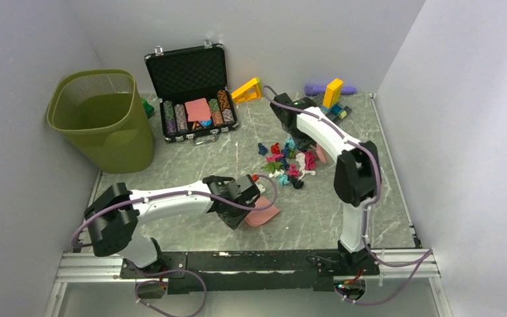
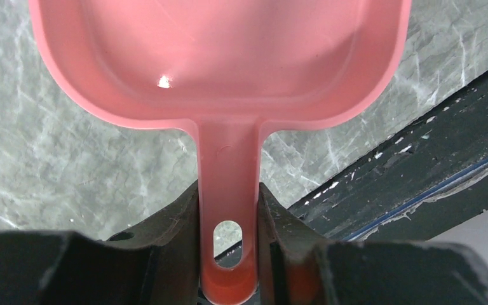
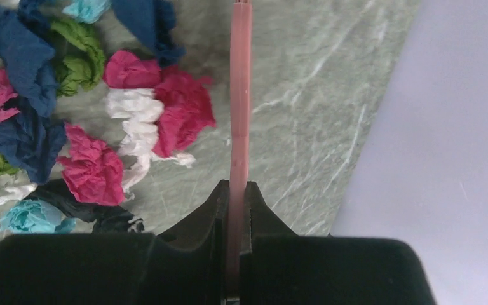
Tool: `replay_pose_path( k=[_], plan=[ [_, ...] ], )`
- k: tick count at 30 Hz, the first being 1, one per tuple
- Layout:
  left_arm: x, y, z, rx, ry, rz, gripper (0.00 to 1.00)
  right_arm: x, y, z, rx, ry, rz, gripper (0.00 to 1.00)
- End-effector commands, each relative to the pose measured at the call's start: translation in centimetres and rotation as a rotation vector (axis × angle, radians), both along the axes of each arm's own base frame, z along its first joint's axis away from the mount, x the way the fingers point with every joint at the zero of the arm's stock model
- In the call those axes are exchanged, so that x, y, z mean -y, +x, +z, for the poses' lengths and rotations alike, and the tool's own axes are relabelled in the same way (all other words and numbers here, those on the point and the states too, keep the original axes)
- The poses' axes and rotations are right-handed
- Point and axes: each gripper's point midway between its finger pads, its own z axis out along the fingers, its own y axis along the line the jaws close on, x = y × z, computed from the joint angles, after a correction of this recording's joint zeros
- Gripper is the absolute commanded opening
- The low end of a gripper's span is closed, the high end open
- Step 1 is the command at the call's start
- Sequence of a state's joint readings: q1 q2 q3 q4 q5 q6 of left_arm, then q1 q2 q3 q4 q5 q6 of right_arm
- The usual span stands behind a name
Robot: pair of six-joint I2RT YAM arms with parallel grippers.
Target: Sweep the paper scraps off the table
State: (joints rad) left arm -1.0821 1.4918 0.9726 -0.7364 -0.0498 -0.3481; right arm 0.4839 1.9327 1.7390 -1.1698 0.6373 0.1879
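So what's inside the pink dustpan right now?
Nothing visible: the dustpan in the left end effector shows a bare pink floor. Its front edge is cut off in the wrist view. The paper scraps lie apart on the table.

paper scraps (image 1: 287,162) centre-right | bin (image 1: 102,119) far-left | case (image 1: 191,92) behind | dustpan (image 1: 264,215) near

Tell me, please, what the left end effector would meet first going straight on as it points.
Beyond the pink dustpan it grips, the left end effector likely meets bare table; depth is unclear.
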Motion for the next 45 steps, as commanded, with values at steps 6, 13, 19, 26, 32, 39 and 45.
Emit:
replay_pose_path(
  k=[6, 13, 19, 26, 32, 39, 45],
  plan=[
    [1.4, 1.9, -0.2, -0.067, -0.031, 0.001, 0.0, -7.2, -1.5, -3.3, -0.212, 0.149, 0.294, 0.0],
    [1.0, 3.5, -0.2, -0.037, 0.018, -0.003, 0.0, -12.6, -6.7, -4.0, -0.363, 0.305, 0.492, 0.0],
    [1.1, 4.7, -0.3, -0.004, 0.032, 0.011, 0.0, -17.1, -10.0, -3.5, -0.436, 0.47, 0.557, 0.0],
    [0.7, 5.7, 0.0, 0.044, 0.016, 0.05, 0.0, -19.3, -13.1, 1.4, -0.39, 0.717, 0.661, 0.0],
    [0.4, 6.5, 0.1, 0.114, 0.003, 0.07, 0.0, -16.3, -13.8, 3.7, -0.308, 0.653, 0.578, 0.0],
    [0.3, 6.3, 0.9, 0.164, -0.046, 0.074, 0.0, -11.8, -11.8, 6.6, -0.063, 0.527, 0.427, 0.0],
    [0.3, 4.9, 2.6, 0.163, -0.044, 0.065, 0.0, -7.0, -9.3, 9.8, 0.212, 0.468, 0.245, 0.0]
  ],
)
